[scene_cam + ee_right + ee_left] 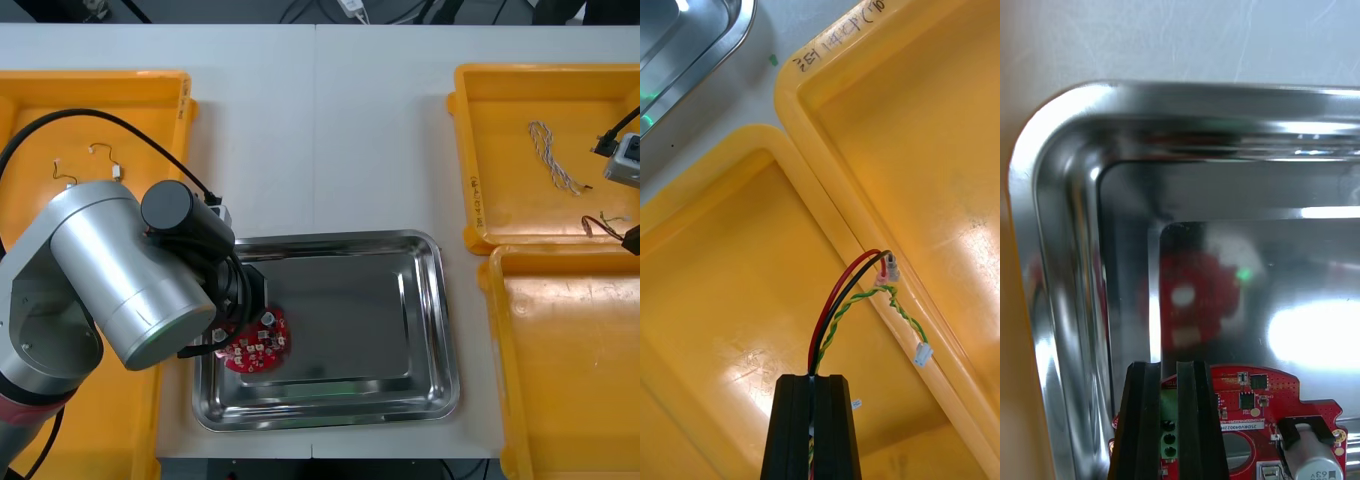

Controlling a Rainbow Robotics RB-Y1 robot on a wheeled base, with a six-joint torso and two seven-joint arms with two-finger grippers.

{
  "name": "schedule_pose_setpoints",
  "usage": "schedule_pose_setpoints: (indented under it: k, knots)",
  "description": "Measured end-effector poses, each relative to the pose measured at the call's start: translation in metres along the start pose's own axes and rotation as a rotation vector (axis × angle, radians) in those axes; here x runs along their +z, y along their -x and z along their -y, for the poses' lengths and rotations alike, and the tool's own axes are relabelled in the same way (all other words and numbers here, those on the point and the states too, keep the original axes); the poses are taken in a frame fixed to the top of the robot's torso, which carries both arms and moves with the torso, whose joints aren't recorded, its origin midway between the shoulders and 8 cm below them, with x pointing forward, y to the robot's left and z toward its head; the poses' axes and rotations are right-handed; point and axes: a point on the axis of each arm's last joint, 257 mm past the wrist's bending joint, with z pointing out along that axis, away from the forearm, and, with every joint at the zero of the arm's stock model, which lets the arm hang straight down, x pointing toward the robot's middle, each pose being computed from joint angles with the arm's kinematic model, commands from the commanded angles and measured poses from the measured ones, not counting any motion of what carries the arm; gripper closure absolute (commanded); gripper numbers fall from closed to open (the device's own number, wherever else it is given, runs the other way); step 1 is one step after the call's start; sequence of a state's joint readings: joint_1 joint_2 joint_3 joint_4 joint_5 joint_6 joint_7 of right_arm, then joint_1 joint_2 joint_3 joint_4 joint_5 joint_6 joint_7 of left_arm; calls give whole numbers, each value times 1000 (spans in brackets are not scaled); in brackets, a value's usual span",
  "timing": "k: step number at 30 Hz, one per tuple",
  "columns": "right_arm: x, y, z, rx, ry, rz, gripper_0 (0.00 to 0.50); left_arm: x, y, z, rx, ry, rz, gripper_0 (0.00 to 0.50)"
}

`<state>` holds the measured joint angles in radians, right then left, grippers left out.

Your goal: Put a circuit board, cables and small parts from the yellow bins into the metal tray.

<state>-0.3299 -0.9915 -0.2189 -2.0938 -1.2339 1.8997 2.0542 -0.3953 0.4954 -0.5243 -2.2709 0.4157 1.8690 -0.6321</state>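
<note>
The left pincer (1169,371) is clenched on the round red circuit board (258,343). It grips a small green block (1168,427) at the board's edge, with one black finger on each side. In the front view the board is at the lower left of the metal tray (430,300), inside the rim. The big grey left arm (110,280) covers part of it. It is not clear if the board lies on the tray floor or hangs just above it.

The tray's left wall is just beside the board, so there is little room that way. To the right the tray floor is bare and shiny, with lots of room. The next move is likely to let go. After that the pincer would do best to lift straight up, so it does not bump the wall.

The right pincer (812,382) is at the right edge of the front view, over the yellow bins (715,247). It is clenched on a bunch of thin cables (846,296): one red, one black, and a green and yellow twisted one. They stick out past the fingertips and bend round to a small white plug (922,354). They hang near the wall between the two right bins.

In the front view the tray is to the left of this pincer. So the cables must go over the bin wall and a strip of bench (390,130) to get there. The loose ends might catch on that wall.

A blue and white twisted cable (553,155) lies in the upper right bin.
</note>
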Motion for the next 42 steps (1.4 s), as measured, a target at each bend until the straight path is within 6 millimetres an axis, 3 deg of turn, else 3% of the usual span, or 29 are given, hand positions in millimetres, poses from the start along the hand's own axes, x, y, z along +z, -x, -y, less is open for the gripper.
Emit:
schedule_pose_setpoints:
  k: [18, 28, 42]
  knots:
    - [0, 0, -3, -3, 11, 1, 500, 24, -34, 9, 6, -34, -15, 500]
    - [0, 1, -4, -5, 15, 3, 500, 29, -39, 18, 8, -65, -13, 500]
    - [0, 3, -7, -10, 28, 10, 500, 38, -39, 12, 2, -44, -18, 500]
